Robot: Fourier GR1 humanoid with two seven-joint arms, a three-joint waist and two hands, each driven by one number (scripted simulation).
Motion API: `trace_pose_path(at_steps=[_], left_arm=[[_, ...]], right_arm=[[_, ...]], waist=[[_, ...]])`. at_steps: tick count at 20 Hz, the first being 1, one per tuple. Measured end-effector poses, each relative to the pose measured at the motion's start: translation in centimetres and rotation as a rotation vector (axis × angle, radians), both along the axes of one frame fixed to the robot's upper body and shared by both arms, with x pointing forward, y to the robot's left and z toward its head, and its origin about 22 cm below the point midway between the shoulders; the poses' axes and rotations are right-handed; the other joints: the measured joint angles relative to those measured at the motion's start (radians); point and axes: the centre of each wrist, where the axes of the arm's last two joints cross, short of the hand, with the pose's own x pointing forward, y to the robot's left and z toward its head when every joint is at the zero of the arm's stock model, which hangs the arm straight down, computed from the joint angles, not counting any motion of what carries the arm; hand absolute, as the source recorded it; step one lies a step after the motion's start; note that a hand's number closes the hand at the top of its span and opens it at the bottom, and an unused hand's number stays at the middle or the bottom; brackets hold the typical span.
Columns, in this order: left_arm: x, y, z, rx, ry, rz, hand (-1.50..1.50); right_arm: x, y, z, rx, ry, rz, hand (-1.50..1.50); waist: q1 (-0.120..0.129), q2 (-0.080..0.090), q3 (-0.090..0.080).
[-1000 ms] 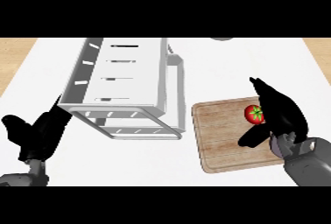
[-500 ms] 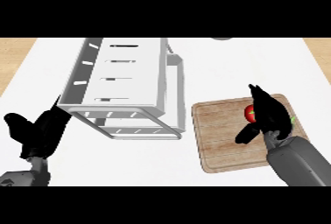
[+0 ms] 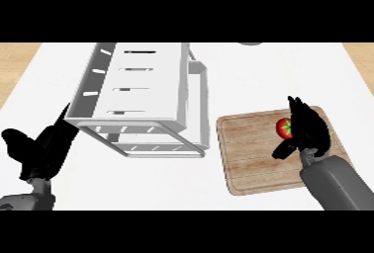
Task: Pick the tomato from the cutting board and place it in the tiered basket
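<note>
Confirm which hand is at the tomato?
The right hand, over the cutting board, partly covering the tomato. The left hand rests open at the lower left, beside the basket.

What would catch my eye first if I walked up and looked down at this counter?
Probably the red tomato on the wooden cutting board at the right, half hidden by the robot's black right hand, whose fingers reach over it. Next comes the big white tiered basket standing left of the board. The left hand rests open at the lower left edge.
</note>
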Motion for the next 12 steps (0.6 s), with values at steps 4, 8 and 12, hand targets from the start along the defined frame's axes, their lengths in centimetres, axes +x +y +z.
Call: trace_pose_path(at_steps=[4,8,12], left_arm=[[0.2,-0.4,0.6,-0.004,0.001,-0.002,0.00],[0.3,-0.4,0.4,-0.009,0.002,-0.006,0.00],[0.5,-0.7,0.5,-0.012,0.004,-0.006,0.00]], right_arm=[[0.2,0.0,-0.3,-0.009,0.020,-0.001,1.50],[0.8,-0.5,-0.7,0.034,0.109,0.016,1.50],[0.3,-0.3,-1.2,-0.006,0.147,0.067,1.50]], waist=[[-0.001,-0.001,-0.001],[0.000,-0.003,-0.003],[-0.001,-0.007,-0.007]])
